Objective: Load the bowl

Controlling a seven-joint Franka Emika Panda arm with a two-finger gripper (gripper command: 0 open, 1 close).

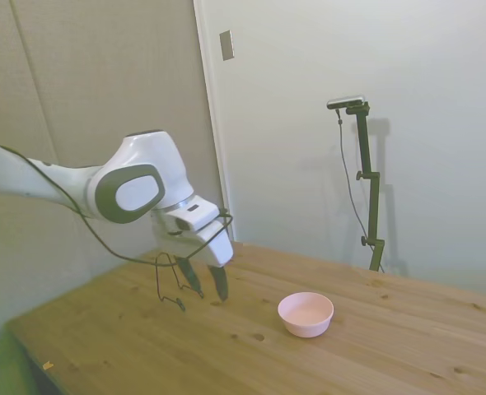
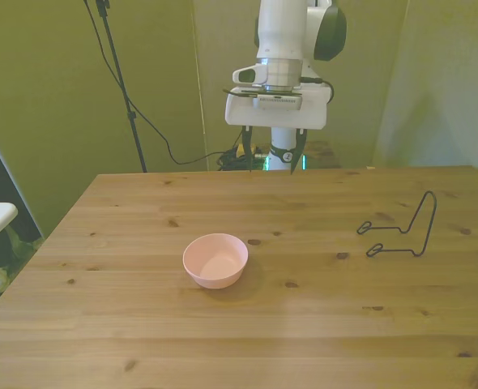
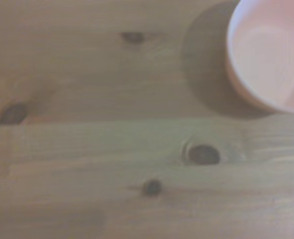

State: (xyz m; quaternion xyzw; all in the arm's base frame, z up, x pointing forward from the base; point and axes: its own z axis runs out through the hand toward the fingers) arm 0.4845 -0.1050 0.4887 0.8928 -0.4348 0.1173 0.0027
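Here the pale pink bowl (image 2: 215,259) sits upright on the wooden desk (image 2: 304,340), roughly mid-desk and a little toward the front view's left, and its smooth inside holds nothing. In the side view the same bowl (image 1: 306,313) rests alone on the boards with a soft shadow under it. The jaws (image 2: 273,150) hang above the desk's far edge, well apart from the bowl, pointing down, spread to a moderate gap and holding nothing; the side view shows them (image 1: 203,279) clear of the wood. The wrist view catches part of the bowl's rim and hollow (image 3: 269,55), blurred, next to bare planks with dark knots. A thin black wire rack (image 2: 405,229) stands on the desk toward the front view's right, well apart from bowl and jaws.
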